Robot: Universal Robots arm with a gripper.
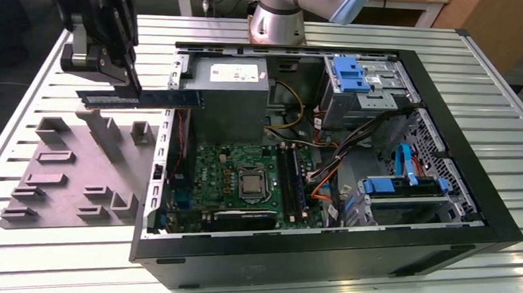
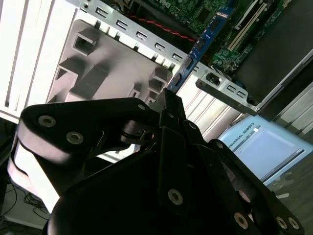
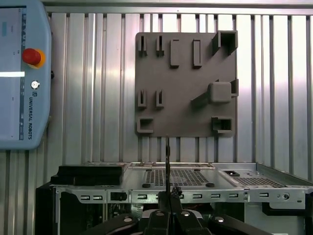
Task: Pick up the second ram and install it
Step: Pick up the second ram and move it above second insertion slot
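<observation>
The second ram [image 1: 162, 98] is a thin blue stick held level in the air at the exterior view's left. It hangs over the gap between the grey fixture plate [image 1: 66, 178] and the open computer case's side wall [image 1: 166, 149]. My gripper [image 1: 129, 90] is shut on it from above, near its middle. The stick [image 2: 200, 46] juts out past my fingertips [image 2: 168, 100] toward the green motherboard [image 2: 195, 12] in the second wrist view. The first wrist view shows the ram [image 3: 167, 161] edge-on, rising from my gripper [image 3: 167, 196]. The long black slots [image 1: 291, 181] lie beside the processor socket [image 1: 252, 184].
A grey power-supply box [image 1: 229, 85] sits at the back of the case, with blue drive caddies [image 1: 353, 74] and loose cables [image 1: 326, 182] at the exterior view's right. The fixture plate [image 3: 186, 73] carries raised holders. A teach pendant [image 3: 22, 73] lies on the slatted table [image 1: 63, 257].
</observation>
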